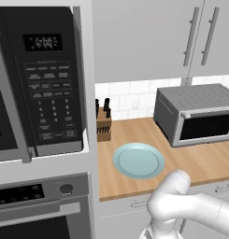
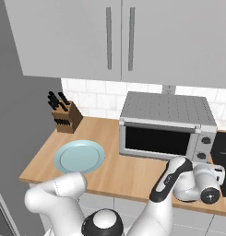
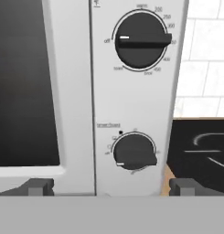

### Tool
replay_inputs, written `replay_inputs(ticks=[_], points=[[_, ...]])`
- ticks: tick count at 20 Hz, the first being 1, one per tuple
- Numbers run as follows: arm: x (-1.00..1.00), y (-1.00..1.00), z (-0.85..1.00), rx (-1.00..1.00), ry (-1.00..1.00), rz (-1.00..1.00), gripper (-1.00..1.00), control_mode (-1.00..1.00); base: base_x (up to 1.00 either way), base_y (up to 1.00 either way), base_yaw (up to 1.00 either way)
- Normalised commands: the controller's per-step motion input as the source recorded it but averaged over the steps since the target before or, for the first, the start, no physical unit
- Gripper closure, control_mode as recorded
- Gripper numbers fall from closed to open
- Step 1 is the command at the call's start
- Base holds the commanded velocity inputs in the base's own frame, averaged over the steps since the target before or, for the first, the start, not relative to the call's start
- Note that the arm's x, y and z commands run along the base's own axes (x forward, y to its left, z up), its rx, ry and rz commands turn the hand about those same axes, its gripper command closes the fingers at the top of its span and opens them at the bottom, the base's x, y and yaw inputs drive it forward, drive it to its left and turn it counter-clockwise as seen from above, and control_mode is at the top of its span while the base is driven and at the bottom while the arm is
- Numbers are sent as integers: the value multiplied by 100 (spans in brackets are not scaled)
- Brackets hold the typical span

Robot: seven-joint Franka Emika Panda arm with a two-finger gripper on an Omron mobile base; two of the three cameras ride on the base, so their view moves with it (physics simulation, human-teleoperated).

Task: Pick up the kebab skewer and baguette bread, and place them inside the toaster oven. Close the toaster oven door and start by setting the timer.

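The toaster oven point(image 1: 195, 109) point(image 2: 166, 110) stands at the right of the wooden counter. The toaster oven door point(image 1: 204, 127) point(image 2: 153, 140) point(image 3: 22, 82) is shut, and its dark glass shows nothing inside. My gripper point(image 3: 112, 187) is open, with its fingertips point(image 3: 40, 186) spread wide. It faces the oven's control panel and sits just below the lower knob point(image 3: 134, 151). A larger upper knob point(image 3: 141, 41) is above that. From the right base view, my hand point(image 2: 207, 184) hovers in front of the oven's right end. The kebab skewer and baguette bread are out of view.
An empty pale blue plate point(image 1: 138, 160) point(image 2: 79, 156) lies on the counter left of the oven. A knife block point(image 1: 103, 123) point(image 2: 66, 116) stands at the back. A black microwave point(image 1: 41, 79) and a built-in oven point(image 1: 41, 205) are at the far left. A dark cooktop point(image 3: 205, 151) lies to the right.
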Motion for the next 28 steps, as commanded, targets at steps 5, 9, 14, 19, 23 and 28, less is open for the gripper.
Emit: replay_inputs(ticks=[5, 9, 14, 19, 23, 28], points=[[24, -6, 0, 0, 0, 0, -100, -100, 0, 0, 0], [15, -2, 0, 0, 0, 0, -100, -100, 0, 0, 0], [10, -6, 0, 0, 0, 0, -100, -100, 0, 0, 0], [4, -9, 0, 0, 0, 0, -100, -100, 0, 0, 0], [8, -5, 0, 0, 0, 0, -100, -100, 0, 0, 0], [6, -1, 0, 0, 0, 0, -100, -100, 0, 0, 0]])
